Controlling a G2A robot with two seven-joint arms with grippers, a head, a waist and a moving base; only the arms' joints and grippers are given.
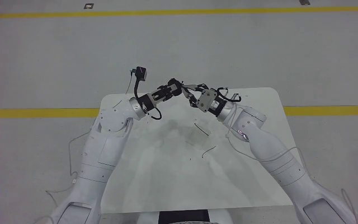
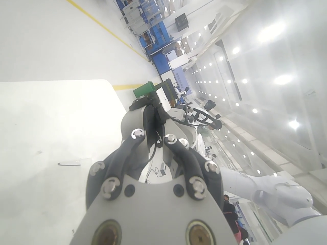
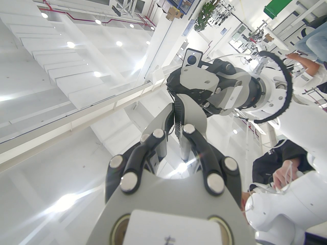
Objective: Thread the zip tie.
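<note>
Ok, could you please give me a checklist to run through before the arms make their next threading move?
1. Left gripper fingers together: ok.
2. Right gripper fingers together: ok.
3. Both grippers tip to tip above the table: ok.
4. Zip tie pinched in either gripper: cannot tell.
5. Loose dark strips lying on the table, untouched by either gripper: ok.

Zip tie A [image 1: 200, 129]: black, thin, straight open strip; lies flat on the surface [image 1: 151, 185], set at a diagonal.
Zip tie B [image 1: 210, 149]: black, thin, curved open strip; lies flat, near A, not touching.
</note>
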